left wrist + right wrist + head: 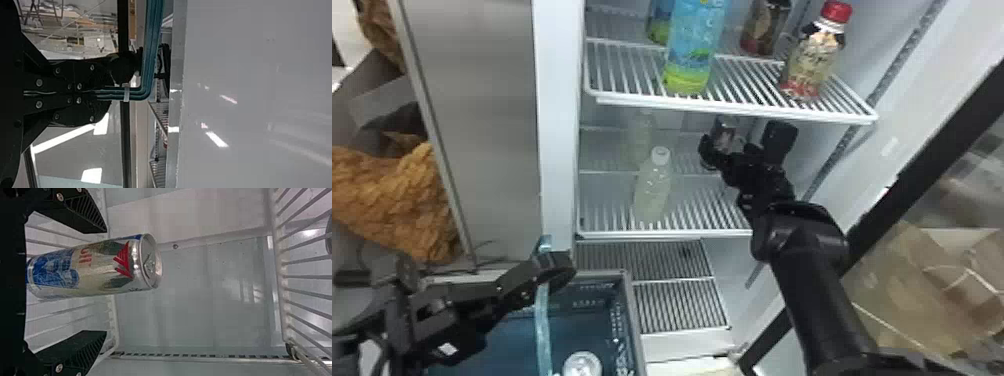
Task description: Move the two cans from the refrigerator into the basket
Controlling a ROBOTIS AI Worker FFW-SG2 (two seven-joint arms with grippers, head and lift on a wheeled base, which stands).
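A robot's right claw reaches under a wire shelf inside a refrigerator, its two fingers spread on either side of the remaining can, which is not yet gripped. The can stands upright, or close to it, its long axis running up the opening and its pull-tab end on top; it lies off-centre, nearer the claw's left finger, with the wider gap on the right. That offset is what the coming grasp likely turns on: a small shift left before closing would spare the can a sideways shove. The right arm is far the nearer of the two; the left claw, outside the shelves, is clenched on the handle of a blue basket, where the other can sits, partly cut off by the head view's bottom edge. The near finger covers the remaining can's lower part in the head view, and its base meets the dark claw body in the right wrist view, so whether it rests squarely on its shelf cannot be told. A pale bottle stands to the left.
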